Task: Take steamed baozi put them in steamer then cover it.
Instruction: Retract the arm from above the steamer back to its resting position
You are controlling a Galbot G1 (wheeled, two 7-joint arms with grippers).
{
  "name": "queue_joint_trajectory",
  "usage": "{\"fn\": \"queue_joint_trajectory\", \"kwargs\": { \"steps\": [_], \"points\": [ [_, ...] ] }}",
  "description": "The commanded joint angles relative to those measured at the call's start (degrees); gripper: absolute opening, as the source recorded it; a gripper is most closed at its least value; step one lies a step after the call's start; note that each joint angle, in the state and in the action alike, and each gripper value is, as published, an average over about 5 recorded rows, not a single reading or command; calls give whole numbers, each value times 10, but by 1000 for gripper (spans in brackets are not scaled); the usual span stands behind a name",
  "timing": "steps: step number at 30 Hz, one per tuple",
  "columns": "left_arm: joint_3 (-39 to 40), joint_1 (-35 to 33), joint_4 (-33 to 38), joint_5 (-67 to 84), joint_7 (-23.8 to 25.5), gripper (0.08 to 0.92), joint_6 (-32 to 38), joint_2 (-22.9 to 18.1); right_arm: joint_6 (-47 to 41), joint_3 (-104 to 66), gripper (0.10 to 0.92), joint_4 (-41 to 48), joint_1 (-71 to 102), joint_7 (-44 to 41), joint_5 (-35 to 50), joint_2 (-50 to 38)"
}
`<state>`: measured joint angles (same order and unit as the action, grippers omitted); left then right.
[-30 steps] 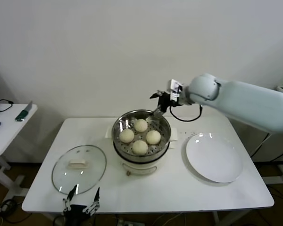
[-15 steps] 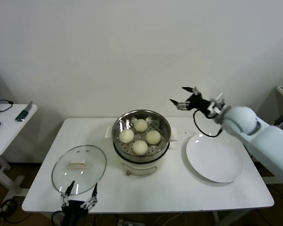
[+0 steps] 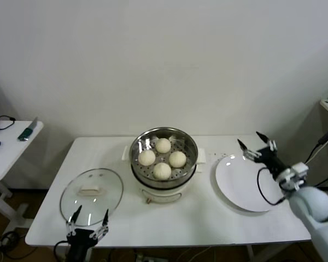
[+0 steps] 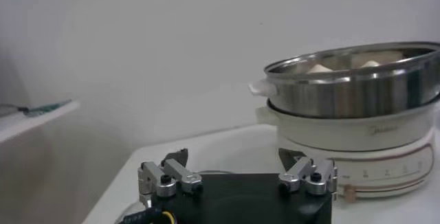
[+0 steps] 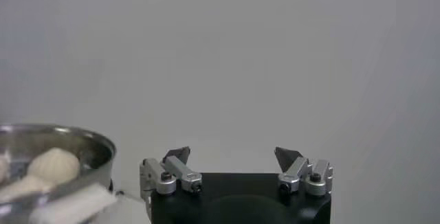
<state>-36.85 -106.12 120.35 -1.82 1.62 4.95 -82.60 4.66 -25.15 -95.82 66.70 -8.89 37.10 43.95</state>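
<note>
With all four steamed baozi [image 3: 162, 159] already in the steamer [image 3: 164, 164] at frame centre, the cover [image 3: 91, 195] lies flat on the bench [image 3: 208, 218] lower left, just above the empty, open left end effector [image 3: 87, 225], nearer than the open right end effector [image 3: 258, 146].

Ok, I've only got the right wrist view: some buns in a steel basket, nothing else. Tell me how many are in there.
Observer: Four baozi sit in the steamer.
Operator: Give me the cover's position.
Observer: The glass cover lies flat on the table, on the robot's left of the steamer.
Operator: Report the left gripper.
Observer: The left gripper hangs open at the cover's near edge, holding nothing.
Operator: Now my own gripper.
Observer: The right gripper is open above the white plate's far edge.
</note>
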Motion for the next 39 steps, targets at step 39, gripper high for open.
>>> {"fn": "queue_joint_trajectory", "kwargs": {
  "steps": [39],
  "points": [
    [-16,189,-315,-749,-261,823,3,98,209,-74,823,49,215,-11,-75,209]
  ]
}}
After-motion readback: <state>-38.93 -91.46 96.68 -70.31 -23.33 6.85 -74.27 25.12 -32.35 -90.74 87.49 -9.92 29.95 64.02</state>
